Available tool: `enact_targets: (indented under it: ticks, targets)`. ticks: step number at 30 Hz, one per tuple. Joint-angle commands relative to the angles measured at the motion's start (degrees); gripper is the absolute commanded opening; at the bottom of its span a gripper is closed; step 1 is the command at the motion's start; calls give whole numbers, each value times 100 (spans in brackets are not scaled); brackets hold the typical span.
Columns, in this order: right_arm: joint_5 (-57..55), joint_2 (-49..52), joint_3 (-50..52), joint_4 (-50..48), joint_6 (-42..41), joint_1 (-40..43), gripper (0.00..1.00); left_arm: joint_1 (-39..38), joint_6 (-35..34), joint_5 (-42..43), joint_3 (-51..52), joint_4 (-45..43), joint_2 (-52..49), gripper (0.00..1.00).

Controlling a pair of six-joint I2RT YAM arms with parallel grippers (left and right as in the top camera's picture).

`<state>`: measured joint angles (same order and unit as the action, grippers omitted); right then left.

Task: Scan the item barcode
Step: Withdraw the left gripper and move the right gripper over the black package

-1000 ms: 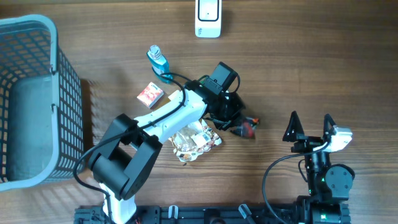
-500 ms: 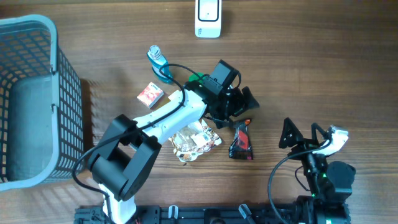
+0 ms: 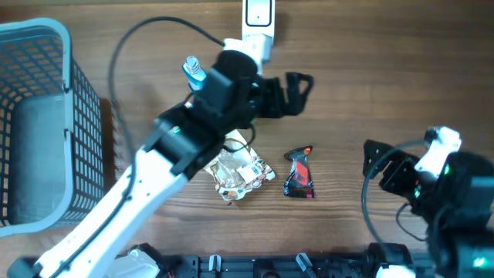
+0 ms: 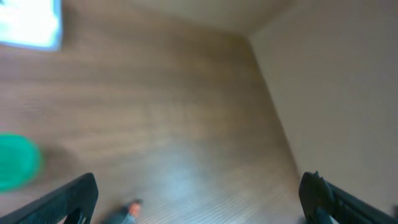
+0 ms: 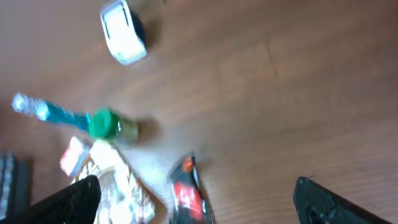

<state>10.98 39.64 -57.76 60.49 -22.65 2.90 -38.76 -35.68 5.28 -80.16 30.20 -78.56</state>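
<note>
Between the left gripper (image 3: 301, 85) and the right gripper (image 3: 372, 164), the dark snack packet (image 3: 299, 174) lay loose on the bench (image 3: 386, 69), held by neither. Both gaped wide and empty, the left one near the scanner (image 3: 258, 17). Whether the barcode had been read did not show; nothing faced the scanner.

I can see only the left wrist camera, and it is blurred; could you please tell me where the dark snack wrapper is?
Observer: The black and red wrapper lies on the table, and nothing is holding it.
Operator: Thank you. Is the left gripper carrying anything?
Observer: No, it is open and empty, up the table from the wrapper, near the white scanner.
Operator: And the other arm?
Observer: The right gripper is open too, off to the wrapper's right with its fingers pointing towards it.
</note>
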Motion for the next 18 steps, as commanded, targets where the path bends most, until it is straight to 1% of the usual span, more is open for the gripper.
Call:
enact_targets:
  ticks: [1,2,3,5,6,8,9,10,11,12,16,18]
  targets:
    - [131,1123,-1204,378,136,-560,100,404,404,-870,-76,195,511,100]
    - [328,1416,-1423,509,-72,-802,100,535,402,-885,-76,269,601,100]
    - [601,1696,-1521,627,-479,-1029,100,734,402,-885,-76,376,708,100]
    - [673,2057,-1497,592,-863,-1226,100,1115,402,-885,-76,608,863,100]
    - [518,2330,-1484,658,-855,-1261,100,1335,404,-885,-76,704,931,100]
    - [614,2774,-1478,527,-442,-1283,100,1700,402,-883,-76,828,1029,100]
    - [417,2966,-1478,592,-514,-1351,100,1856,407,-883,-76,885,1069,100]
    - [-140,3189,-1478,774,-935,-1484,100,2015,407,-883,-76,962,1115,100]
    - [-944,3460,-1478,1034,-1429,-1735,100,2227,407,-881,-76,1064,1163,100]
    - [-1368,3716,-1478,1237,-1786,-2017,100,2365,400,-879,-76,1141,1191,100]
    - [-1556,4535,-1478,1266,-2387,-3073,100,2747,400,-879,-76,1453,1209,100]
    - [-1565,4817,-1478,966,-2258,-3484,100,2780,404,-883,-76,1600,1209,100]
